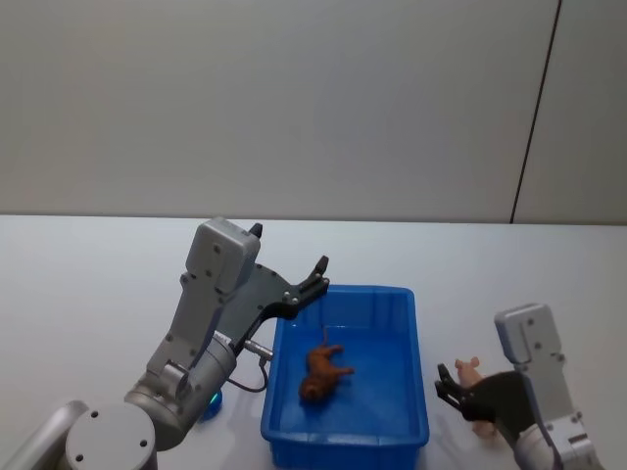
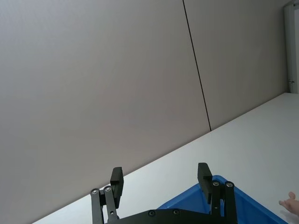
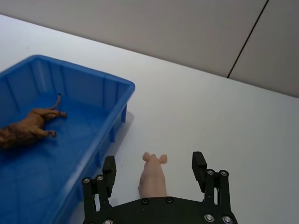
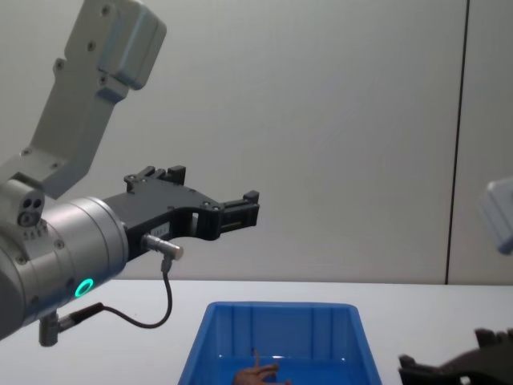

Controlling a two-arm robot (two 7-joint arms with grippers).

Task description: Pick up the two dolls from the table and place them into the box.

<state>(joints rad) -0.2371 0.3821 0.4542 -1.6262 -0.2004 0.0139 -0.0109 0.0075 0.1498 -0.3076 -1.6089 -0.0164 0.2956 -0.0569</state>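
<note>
A bare lab-like room: plain white table (image 1: 88, 284) against a blank grey panelled wall (image 1: 294, 98).

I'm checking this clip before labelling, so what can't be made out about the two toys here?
Pink pig: head view, middle behind the open right gripper; right wrist view, rump under the gripper's body.
Brown toy: chest view, mostly cut off by the bottom edge; right wrist view, head past the picture's edge.
Box: chest view, floor cut off below; the open left gripper hangs by its left side.
</note>
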